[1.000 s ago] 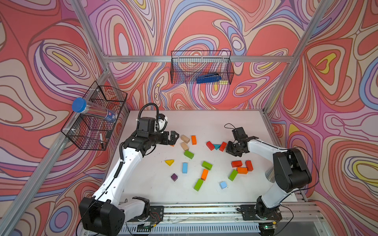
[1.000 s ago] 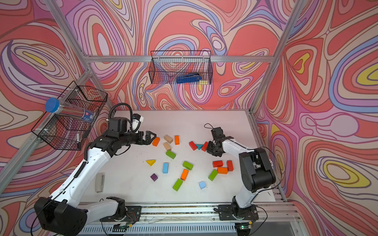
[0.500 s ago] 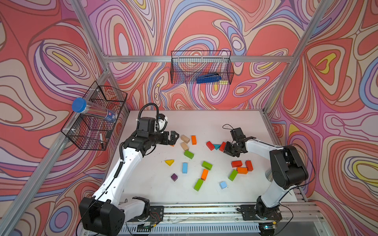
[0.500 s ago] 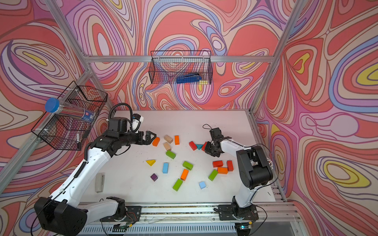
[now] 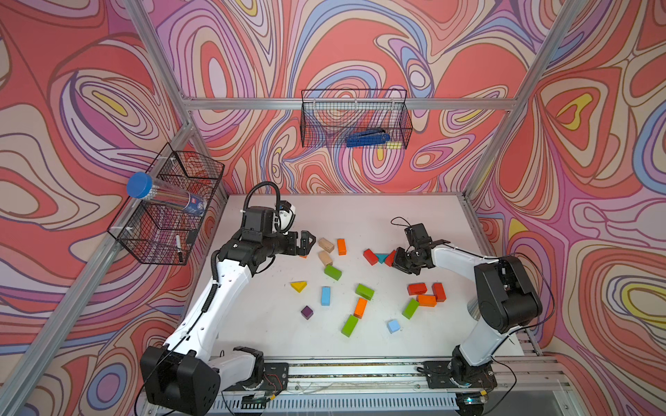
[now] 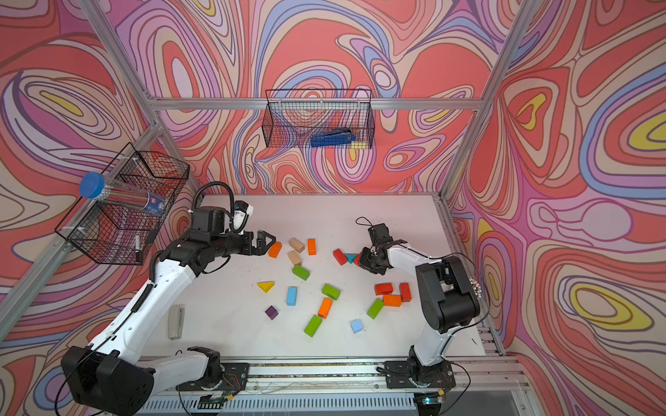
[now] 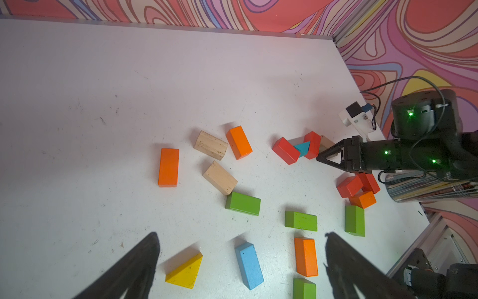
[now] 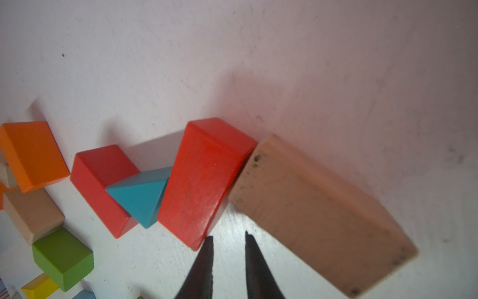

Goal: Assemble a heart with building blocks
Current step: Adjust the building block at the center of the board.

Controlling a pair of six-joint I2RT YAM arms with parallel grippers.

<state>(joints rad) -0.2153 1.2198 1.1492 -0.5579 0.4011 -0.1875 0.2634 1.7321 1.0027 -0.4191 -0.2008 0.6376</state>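
1. Closest to me, well in front of the teal triangle, a light blue cube, a green brick and a purple cube lie apart on the white table.
2. A grey stapler lies just as close to me, far off to the left of the teal triangle.
3. A little closer to the teal triangle, on its right, a front orange brick touches a front red brick.
4. In front of the teal triangle and to its left, I see a yellow triangle and a light blue brick, not touching.
5. The teal triangle lies squeezed between the left red brick and the right red brick, touching both. A plain wood brick touches the right red brick on its other side.
6. My right gripper is low, just beside the right red brick, right of the teal triangle. Its fingers are pinched nearly together and hold nothing.
7. My left gripper hangs well to the left of the teal triangle. Its fingers are spread wide with nothing in them, and a lone orange brick lies just beside it.
8. Far behind the teal triangle, a wire basket on the back wall holds a blue stapler.
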